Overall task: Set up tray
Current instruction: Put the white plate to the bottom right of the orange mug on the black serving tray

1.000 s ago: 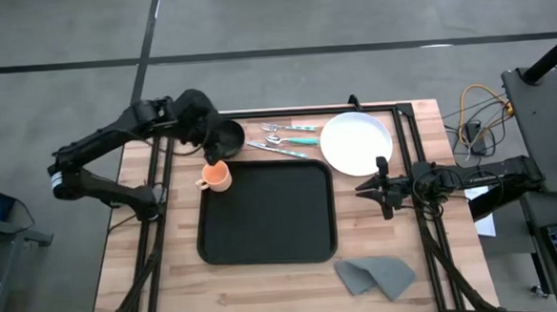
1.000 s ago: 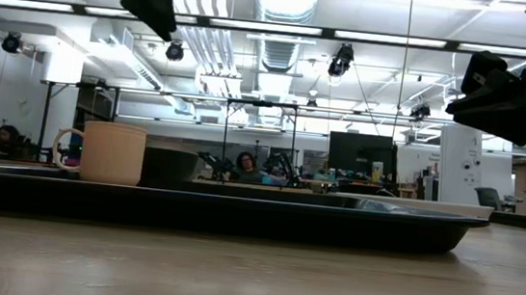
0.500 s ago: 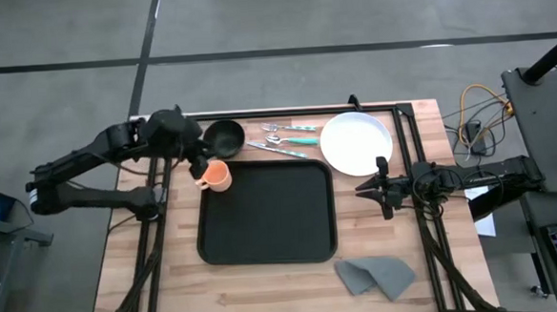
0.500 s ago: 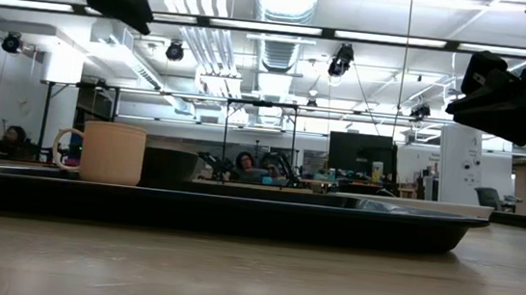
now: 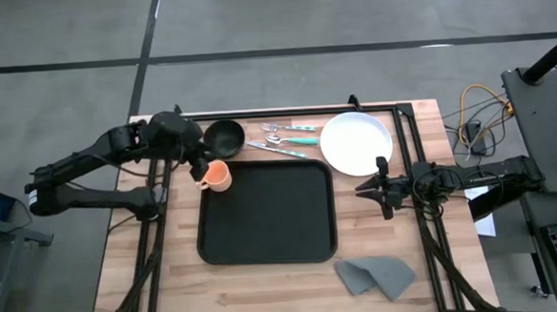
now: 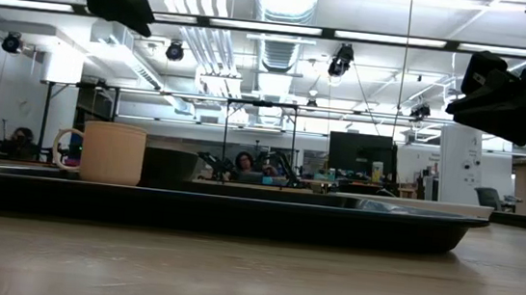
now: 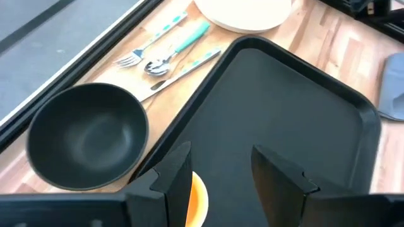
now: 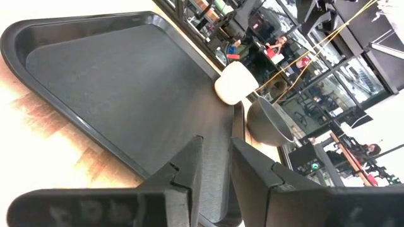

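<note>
The black tray [image 5: 265, 212] lies in the middle of the table. An orange cup [image 5: 216, 175] stands at its far left corner; whether it is inside the rim or beside it I cannot tell. A black bowl [image 5: 225, 136], cutlery [image 5: 287, 136] and a white plate [image 5: 356, 142] lie along the far edge. My left gripper [image 5: 199, 163] hangs open, slanting down above the cup [image 7: 197, 198], left of the bowl [image 7: 88, 144], with nothing between its fingers. My right gripper [image 5: 380, 187] waits at the tray's right side, pointing at the tray [image 8: 113, 69], with a narrow gap between its fingers.
A crumpled grey cloth [image 5: 376, 277] lies near the front right corner. Black frame rails [image 5: 405, 168] run along the table's sides and far edge. Bare wood [image 5: 170, 276] lies left of the tray and in front of it.
My left gripper has drawn back from above the black bowl toward the table's left edge, staying open, and now hangs over the cup. The bowl has stayed where it was and now shows whole.
</note>
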### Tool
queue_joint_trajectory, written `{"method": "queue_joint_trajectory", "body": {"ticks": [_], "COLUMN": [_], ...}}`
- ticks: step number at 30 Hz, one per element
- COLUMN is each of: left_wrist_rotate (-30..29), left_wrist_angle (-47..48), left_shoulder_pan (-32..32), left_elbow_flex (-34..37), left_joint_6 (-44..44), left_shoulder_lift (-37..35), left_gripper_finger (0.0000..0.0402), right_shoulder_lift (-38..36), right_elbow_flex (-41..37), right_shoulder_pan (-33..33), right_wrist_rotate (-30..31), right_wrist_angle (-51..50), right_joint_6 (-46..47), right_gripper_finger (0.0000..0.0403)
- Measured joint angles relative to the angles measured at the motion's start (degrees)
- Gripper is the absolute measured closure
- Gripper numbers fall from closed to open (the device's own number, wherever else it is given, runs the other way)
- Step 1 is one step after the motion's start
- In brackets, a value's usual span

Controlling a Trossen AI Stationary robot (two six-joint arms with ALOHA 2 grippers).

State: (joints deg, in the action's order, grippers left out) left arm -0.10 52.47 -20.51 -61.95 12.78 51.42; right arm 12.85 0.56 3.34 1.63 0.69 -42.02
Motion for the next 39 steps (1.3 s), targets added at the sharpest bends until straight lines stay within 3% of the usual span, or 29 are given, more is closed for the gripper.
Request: {"method": "queue_joint_trajectory", "body": {"ticks": [10, 28, 39], "left_wrist_rotate": [0.0, 2.1, 1.5], "left_wrist_angle": [-2.5, -21.8, -32.7], "left_shoulder_pan": [4.1, 8.5, 11.8], "left_elbow_flex": [2.5, 26.2, 35.9], "left_joint_6": [-0.2, -2.1, -0.8], "left_shoulder_lift": [-6.4, -28.1, -37.9], "left_gripper_finger": [0.0260, 0.0260, 0.0260], "right_shoulder_lift": [0.0, 0.0, 0.0], "right_elbow_flex": [0.0, 0.0, 0.0], "right_shoulder_pan": [0.0, 0.0, 0.0], "right_wrist_rotate": [0.0, 0.0, 0.0], "right_wrist_angle": [0.0, 0.0, 0.0], "right_joint_6": [0.0, 0.0, 0.0], "right_gripper_finger": [0.0335, 0.0335, 0.0335]}}
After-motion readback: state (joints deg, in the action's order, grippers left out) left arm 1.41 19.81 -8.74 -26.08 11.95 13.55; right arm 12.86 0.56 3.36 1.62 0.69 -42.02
